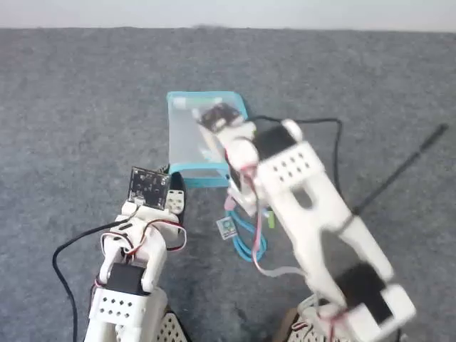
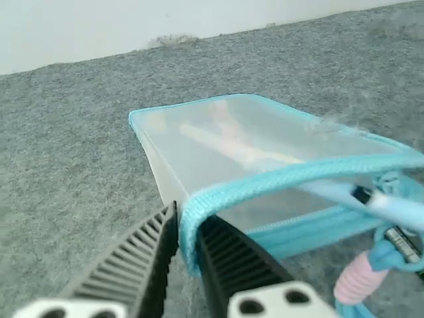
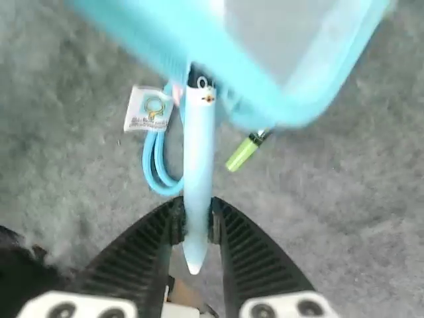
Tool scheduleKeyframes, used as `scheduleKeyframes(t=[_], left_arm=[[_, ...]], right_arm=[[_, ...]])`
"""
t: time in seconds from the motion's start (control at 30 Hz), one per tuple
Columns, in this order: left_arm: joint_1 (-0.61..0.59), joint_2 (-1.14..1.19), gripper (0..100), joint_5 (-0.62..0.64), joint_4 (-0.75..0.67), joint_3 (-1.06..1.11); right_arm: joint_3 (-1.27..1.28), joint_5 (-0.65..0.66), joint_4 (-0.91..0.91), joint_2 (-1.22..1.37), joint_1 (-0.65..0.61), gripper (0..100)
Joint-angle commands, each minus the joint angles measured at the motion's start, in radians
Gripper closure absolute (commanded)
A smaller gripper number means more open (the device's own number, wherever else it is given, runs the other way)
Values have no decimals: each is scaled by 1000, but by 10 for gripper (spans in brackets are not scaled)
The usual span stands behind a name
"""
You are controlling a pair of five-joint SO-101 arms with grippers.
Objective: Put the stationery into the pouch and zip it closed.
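Pinching the pouch by its teal rim: my left gripper is clamped on the fabric at one corner of the mouth. The pouch is clear-walled and lies flat, with pale stationery dimly visible inside.

My right gripper is closed round a pale-blue pen. The pen's far end is at the pouch's rim, and its pointed end pokes back past my fingers.

Surface: grey carpet, short nap, running back to a white wall.

Just beside the pouch mouth lie a looped blue cord with a small white tag, a short green piece and a pink piece. I cannot tell what the last two are. A thin black cable trails over the carpet on my right.
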Motion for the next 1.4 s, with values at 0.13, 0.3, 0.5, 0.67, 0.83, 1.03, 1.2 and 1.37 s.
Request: scheduleKeyframes(t=[0.13,0.3,0.5,0.67,0.83,1.03,1.2,1.37], left_arm=[[12,-12,987,-26,-35,-33],[11,-12,987,-26,-38,-31],[11,-12,987,-28,-38,-30],[6,-12,987,-31,-38,-30],[6,-12,987,-32,-38,-30],[3,-12,987,-29,-37,-30],[-66,-12,987,77,-40,-50],[-54,-5,987,98,-29,-61]], right_arm=[[-476,-71,107,295,18,991],[-571,-89,107,369,-28,989],[-618,-89,105,367,-134,950],[-660,-89,105,367,-156,777],[-661,-87,105,367,-127,742],[-660,-89,107,254,33,742],[-577,-95,107,36,113,742],[-324,-89,84,-117,120,742]])
